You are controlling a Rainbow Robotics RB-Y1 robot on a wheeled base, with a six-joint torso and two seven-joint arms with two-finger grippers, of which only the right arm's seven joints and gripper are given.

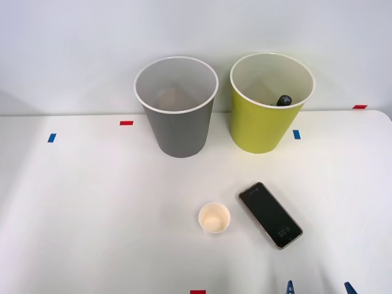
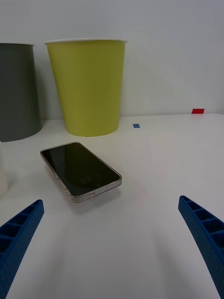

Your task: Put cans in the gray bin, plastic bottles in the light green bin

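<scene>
Blue ribbed fingers (image 2: 21,233) of the right tool (image 1: 317,288) sit at the near edge of the white desk (image 1: 92,233), spread wide apart with nothing between them; in the front view only their two tips poke in at the lower right.

Just ahead of the tool lies a phone (image 1: 270,214), flat on the desk with its dark screen up and a clear case around it, set at a slant to the desk edge. In the wrist view the phone (image 2: 80,171) lies between the fingers and the bins, touching neither. Just beside the phone, on the robot's left of it, stands a small white paper cup (image 1: 214,218), upright and open-mouthed, with a pale inside. A red tape mark (image 1: 197,291) sits at the near edge.

Farther back, the two bins stand upright side by side, close but apart. The light green bin (image 1: 267,122) is on the right, behind the phone; a black screw cap of a plastic bottle (image 1: 284,100) shows inside it against the far wall, with the rest of the bottle hidden by the rim. The gray bin (image 1: 179,128) is on the left; something pale and brownish lies at its bottom, too faint to name.

Small blue (image 1: 296,134) and red (image 1: 126,122) tape marks dot the desk near the bins, and a plain pale wall (image 1: 73,49) rises behind them.
</scene>
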